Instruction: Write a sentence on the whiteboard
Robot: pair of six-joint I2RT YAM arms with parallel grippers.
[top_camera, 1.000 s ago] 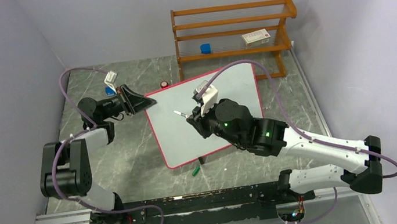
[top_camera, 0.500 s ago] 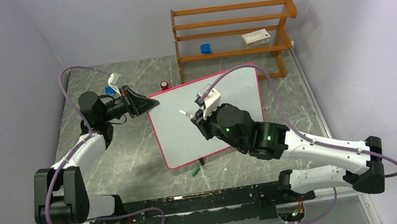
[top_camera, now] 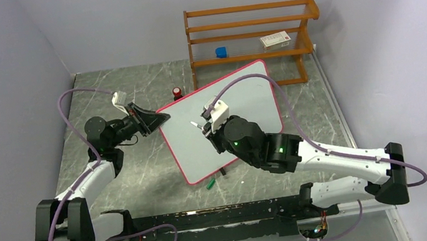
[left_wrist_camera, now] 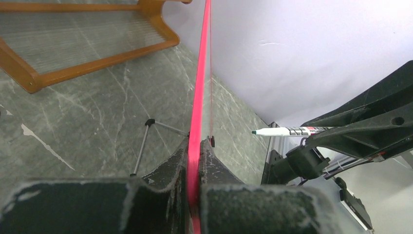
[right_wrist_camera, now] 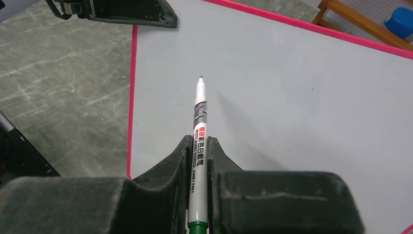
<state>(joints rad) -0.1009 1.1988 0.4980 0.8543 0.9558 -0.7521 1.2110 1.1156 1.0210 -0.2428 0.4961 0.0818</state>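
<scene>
Whiteboard [top_camera: 246, 100] sits on the marble table [top_camera: 141, 162] just in front of the wooden rack [top_camera: 251, 25], on the arms' side of it. It is propped on a thin stand leg [left_wrist_camera: 141, 151], and its surface is blank.

Left gripper [left_wrist_camera: 195, 161] is pressed tight on the pink frame [left_wrist_camera: 199, 87] at the board's left corner on the rack side, likely to steady the board against pen pressure.

Right gripper [right_wrist_camera: 197, 151] pinches a white marker [right_wrist_camera: 200, 109] by the barrel. The uncapped tip points forward over the board's left half. The tip is held clear of the surface. Writing has not begun.

Overhead view looking down from the near edge, both wrist views close-up — all share the whiteboard [top_camera: 187, 142].
</scene>
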